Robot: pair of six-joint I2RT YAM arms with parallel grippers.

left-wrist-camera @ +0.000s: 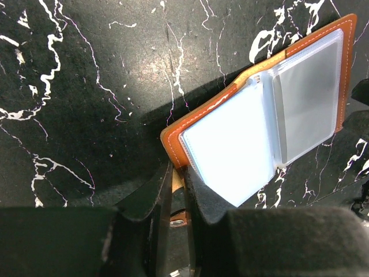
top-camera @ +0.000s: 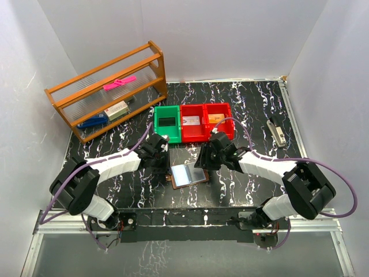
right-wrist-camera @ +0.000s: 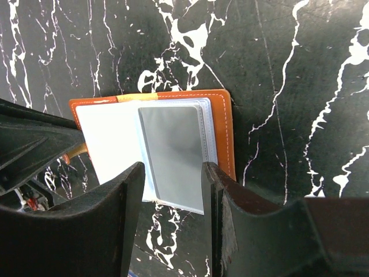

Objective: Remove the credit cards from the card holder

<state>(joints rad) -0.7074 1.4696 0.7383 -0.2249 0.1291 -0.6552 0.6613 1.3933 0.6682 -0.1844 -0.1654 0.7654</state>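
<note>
The card holder [top-camera: 170, 180] lies open on the black marble table, brown rim [left-wrist-camera: 173, 144] around pale plastic sleeves. A light blue credit card [left-wrist-camera: 230, 144] fills the left sleeve and a silver-grey one [right-wrist-camera: 173, 150] the right. My left gripper [left-wrist-camera: 177, 179] sits at the holder's left corner, its jaws nearly together with a brown leather strap between them. My right gripper [right-wrist-camera: 173, 173] hangs open just above the near edge of the grey card, one finger on each side of it, touching nothing. From above, both grippers [top-camera: 163, 157] [top-camera: 204, 158] flank the holder.
A green bin [top-camera: 167, 122] and two red bins [top-camera: 193, 121] [top-camera: 219, 118] stand in a row behind the holder. A wooden rack [top-camera: 109, 92] with small items is at the back left. A grey stapler-like object [top-camera: 277, 131] lies at the right.
</note>
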